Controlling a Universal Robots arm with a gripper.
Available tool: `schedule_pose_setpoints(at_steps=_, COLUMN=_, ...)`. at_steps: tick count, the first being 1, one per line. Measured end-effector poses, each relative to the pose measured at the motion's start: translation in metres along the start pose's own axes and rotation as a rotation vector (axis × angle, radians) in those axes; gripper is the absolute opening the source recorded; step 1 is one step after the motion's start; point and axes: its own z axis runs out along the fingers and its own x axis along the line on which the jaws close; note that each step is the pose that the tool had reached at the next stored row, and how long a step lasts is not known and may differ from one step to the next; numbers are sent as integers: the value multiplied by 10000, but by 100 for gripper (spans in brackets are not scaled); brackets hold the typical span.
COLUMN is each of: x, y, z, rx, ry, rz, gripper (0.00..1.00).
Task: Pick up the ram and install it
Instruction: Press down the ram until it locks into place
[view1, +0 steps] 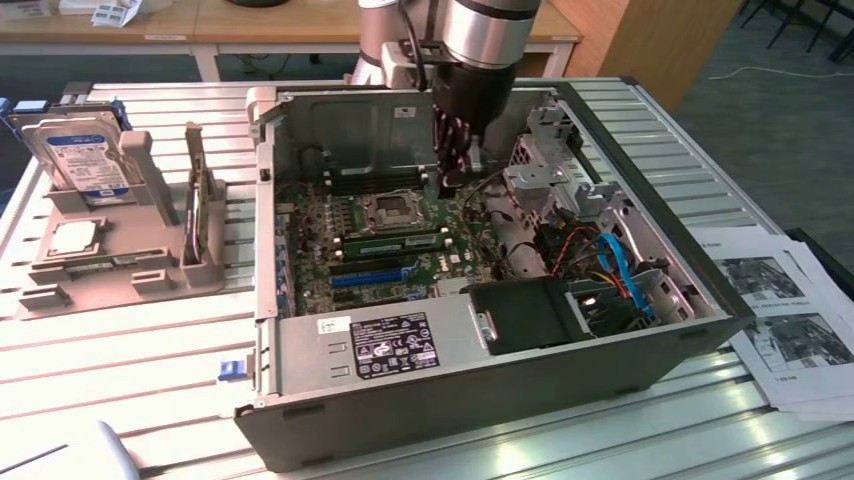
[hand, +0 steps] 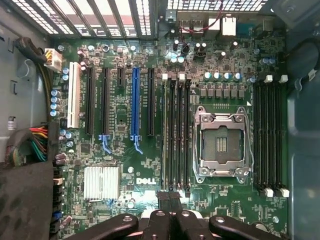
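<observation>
As the arm reaches down into the open computer case (view1: 561, 385), I can see the gripper (view1: 451, 180) hanging low over the motherboard, just to the exterior view's right of the CPU socket (view1: 391, 208). From the wrist view the gripper (hand: 169, 199) has its two dark fingers pressed together, with nothing visible between them, and their tips sit at one end of the bank of black memory slots (hand: 176, 135) beside the CPU socket (hand: 220, 145). The ram (view1: 400, 243) is a long green stick lying along a slot just on the near side of the socket, between it and the blue slot (view1: 371, 277), and apart from the gripper. Off to the exterior view's left, a hard drive (view1: 83, 160) stands in a grey holder (view1: 147, 265) on the table. Printed sheets (view1: 781, 320) lie to the exterior view's right of the case.
</observation>
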Motion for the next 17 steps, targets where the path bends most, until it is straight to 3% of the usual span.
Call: schedule_pose_setpoints(at_steps=17, x=2, y=-14, z=309, rx=0, ry=0, rz=2, gripper=10)
